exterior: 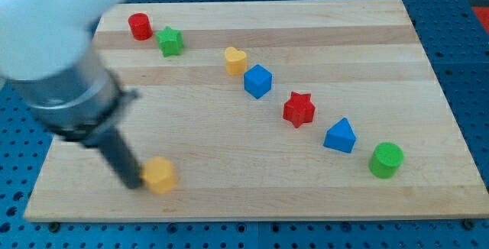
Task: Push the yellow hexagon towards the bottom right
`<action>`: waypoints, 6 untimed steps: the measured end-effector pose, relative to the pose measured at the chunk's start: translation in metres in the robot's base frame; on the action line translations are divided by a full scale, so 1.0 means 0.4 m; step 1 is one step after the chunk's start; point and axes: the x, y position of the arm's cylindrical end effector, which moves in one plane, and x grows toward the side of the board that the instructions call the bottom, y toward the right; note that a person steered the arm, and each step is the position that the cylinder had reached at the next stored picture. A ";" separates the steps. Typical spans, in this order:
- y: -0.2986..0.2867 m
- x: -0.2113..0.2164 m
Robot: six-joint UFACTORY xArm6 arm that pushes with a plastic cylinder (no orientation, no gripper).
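Board: a pale wooden plank top, laid on a blue perforated bench; the largest item recorded. Little of the room beyond is shown; only a dark fitting is glimpsed at the view's top edge.

Arm: a blurred white and grey body is seen at the view's left, ending in a dark rod. No jaws are fitted, so no open or closed state is to be recorded; my tip is set against the left side of the yellow hexagon, touching or very nearly so.

Yellow hexagon: placed near the board's bottom edge, toward the view's left, well apart from all other blocks.

Step in hand: judged to be the start of the push, contact being made from the left. A long run toward the bottom right is left. The next move is judged to call for a mostly rightward slide, with little downward component, since the board's bottom edge is near.

Remaining blocks, in a diagonal line from top left to lower right: red cylinder, green star, yellow heart, blue cube, red star, blue triangle, green cylinder. The last is judged a possible obstruction near the destination.
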 end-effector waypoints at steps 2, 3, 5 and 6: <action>-0.029 -0.041; -0.032 -0.065; -0.039 -0.121; 0.115 -0.120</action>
